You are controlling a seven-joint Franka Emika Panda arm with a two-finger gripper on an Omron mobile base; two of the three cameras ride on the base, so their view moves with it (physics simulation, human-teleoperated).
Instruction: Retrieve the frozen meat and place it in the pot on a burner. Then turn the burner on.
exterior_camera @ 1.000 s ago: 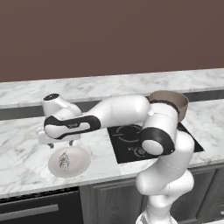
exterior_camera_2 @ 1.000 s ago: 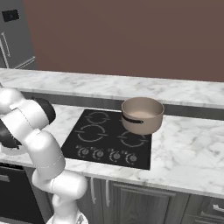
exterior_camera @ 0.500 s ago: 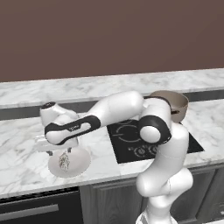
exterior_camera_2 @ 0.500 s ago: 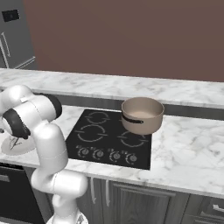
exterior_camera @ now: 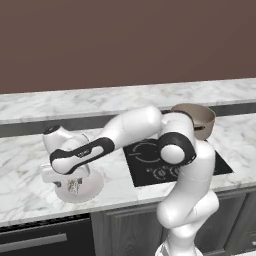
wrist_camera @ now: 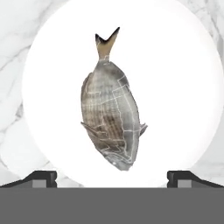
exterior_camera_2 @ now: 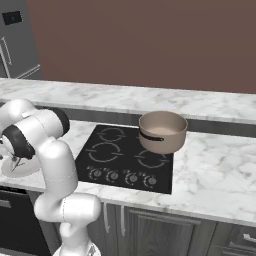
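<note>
Grey-brown and whitish, the frozen meat was a small fish lying flat in the middle of a round white shallow dish, its forked tail towards the top of the hand view and its head towards the bottom. The dish sat close to the front edge of the marble tabletop, well to the left of the black glass cooktop. The hand hung directly above the dish with its jaws spread as wide as they go and nothing between them; its two dark fingertips stood on either side of the fish's head, apart from the fish, though how far above it they were could not be told. In the left base view the hand was low over the dish, with the white arm stretched out leftwards from the base. The tan-brown pot stood upright at the back right corner of the cooktop, on the burner there, its pale beige inside holding nothing. A row of small round control dials ran along the front edge of the cooktop. A grey refrigerator stood beyond the far left end of the tabletop.
</note>
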